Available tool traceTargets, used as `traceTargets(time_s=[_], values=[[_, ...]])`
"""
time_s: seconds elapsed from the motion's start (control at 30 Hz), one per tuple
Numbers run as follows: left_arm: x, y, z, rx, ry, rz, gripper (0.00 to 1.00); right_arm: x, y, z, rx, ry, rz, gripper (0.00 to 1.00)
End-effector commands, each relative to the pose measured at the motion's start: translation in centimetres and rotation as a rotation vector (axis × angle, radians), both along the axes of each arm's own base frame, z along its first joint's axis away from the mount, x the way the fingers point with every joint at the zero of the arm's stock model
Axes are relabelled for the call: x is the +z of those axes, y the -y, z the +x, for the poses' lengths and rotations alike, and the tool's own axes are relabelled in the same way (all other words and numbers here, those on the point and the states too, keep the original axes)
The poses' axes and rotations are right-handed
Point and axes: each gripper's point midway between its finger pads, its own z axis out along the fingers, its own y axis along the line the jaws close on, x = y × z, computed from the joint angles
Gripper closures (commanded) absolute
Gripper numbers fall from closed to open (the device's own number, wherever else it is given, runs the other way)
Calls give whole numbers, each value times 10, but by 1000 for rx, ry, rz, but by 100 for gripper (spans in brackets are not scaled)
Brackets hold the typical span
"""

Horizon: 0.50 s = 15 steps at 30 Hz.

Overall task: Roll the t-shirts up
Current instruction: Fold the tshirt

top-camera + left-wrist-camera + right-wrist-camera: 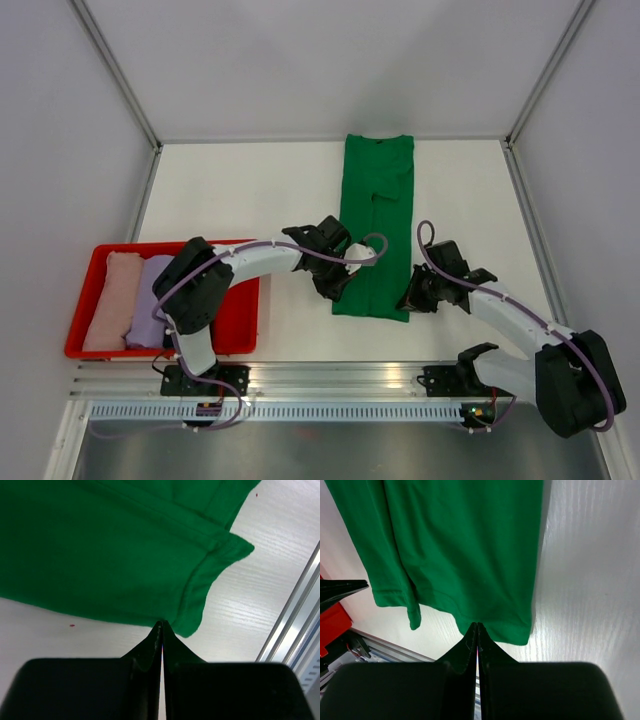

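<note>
The bright green t-shirt (378, 200) lies folded into a long strip running from the far edge towards me. My left gripper (337, 290) is at its near left corner. In the left wrist view the jaws (161, 624) are shut, pinching the hem of the green shirt (100, 555). My right gripper (408, 301) is at the near right corner. Its jaws (477, 625) are shut on the hem of the green shirt (465, 545). The pale pink shirt (110, 300) and the lavender shirt (150, 300) lie rolled in the tray. The black shirt is out of view.
The shallow red tray (240, 315) stands at the near left beside the left arm. An aluminium rail (330, 380) runs along the near table edge, close behind the shirt's hem, and shows in the left wrist view (300, 615). White walls enclose the table.
</note>
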Motion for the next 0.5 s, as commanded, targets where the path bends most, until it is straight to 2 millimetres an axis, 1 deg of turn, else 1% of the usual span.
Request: traceTargets(time_s=[0.0,0.1,0.13,0.23,0.27,0.37,0.4,0.47], values=[[9,30,11,34,28,-80,98,2,-8,12,33,36,33,100],[0,26,4,44,7,-55,98,-6,-5,7,38,1,18,100],[-5,22,-1,47,-5,-39,98,-7,-4,6,36,-1,13,100],[-12,14,-7,48,-13,-14,98,-15,1,1,28,-20,-1,100],[-18,8,-12,43,-20,4,98,-20,3,-4,28,-37,-9,100],[-29,-5,-11,15,23,51,98,-33,9,-13,25,-82,-39,100],[-32,-12,-11,-3,44,72,98,-35,10,-14,22,-89,-44,100],[-32,-16,-13,-30,64,75,98,-34,11,-13,35,-82,-53,100]])
